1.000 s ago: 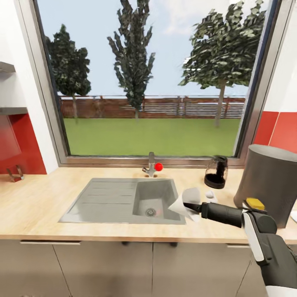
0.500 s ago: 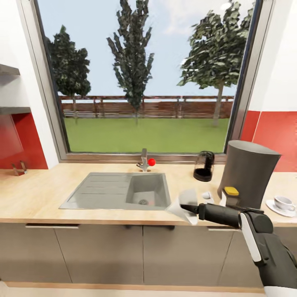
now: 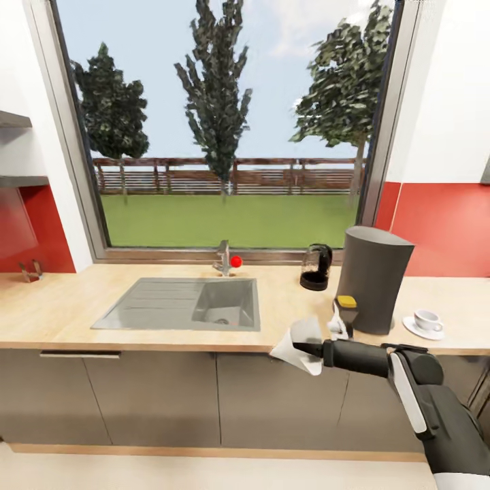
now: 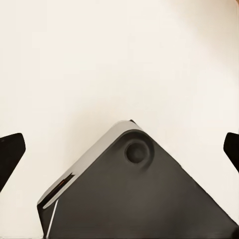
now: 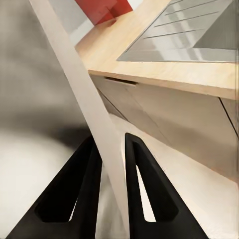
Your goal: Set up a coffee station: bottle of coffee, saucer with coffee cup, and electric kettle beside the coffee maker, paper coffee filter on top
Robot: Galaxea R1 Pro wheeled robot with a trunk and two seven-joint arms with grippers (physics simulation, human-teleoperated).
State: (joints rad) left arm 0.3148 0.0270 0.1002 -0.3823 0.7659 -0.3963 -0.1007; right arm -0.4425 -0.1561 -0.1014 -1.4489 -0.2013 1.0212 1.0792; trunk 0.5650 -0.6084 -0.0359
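**Ana:** Right gripper point(image 3: 305, 348) is pinching the thin white paper coffee filter point(image 3: 297, 344), which fans out at about nine o'clock from the fingertips, in front of the long beige wood-grain counter point(image 3: 136, 320) edge.

**Ben:** What changed over the last second?

**Ana:** The whole head picture has shifted: the steel sink point(image 3: 178, 304) looks smaller, more of the dark grey cabinet fronts point(image 3: 156, 395) shows, and the scene has slid left. That reads as the camera backing off and turning, not the things moving. The tall charcoal-grey coffee maker point(image 3: 373, 278) is now fully visible, top included, at roughly one o'clock from the filter.

**Ben:** So what does that mean for the task?

**Ana:** I'd judge the filter is still to be lifted onto the machine's top. The small clear glass electric kettle with the black base point(image 3: 316, 267) stands just beside the machine at its ten o'clock, the dark bottle of coffee with the gold-yellow cap point(image 3: 346, 314) at its front, and the tiny white coffee cup point(image 3: 427, 320) sits on the round white saucer point(image 3: 410, 324) at its four o'clock.

**Ben:** Wrist cameras?

**Ana:** The right wrist view shows the black fingers point(image 5: 79, 184) pressed against the sheet from both sides, which the head view cannot resolve. In the left wrist view the left gripper point(image 4: 119, 149) has its dark tips at opposite edges, spread wide over a pale surface.
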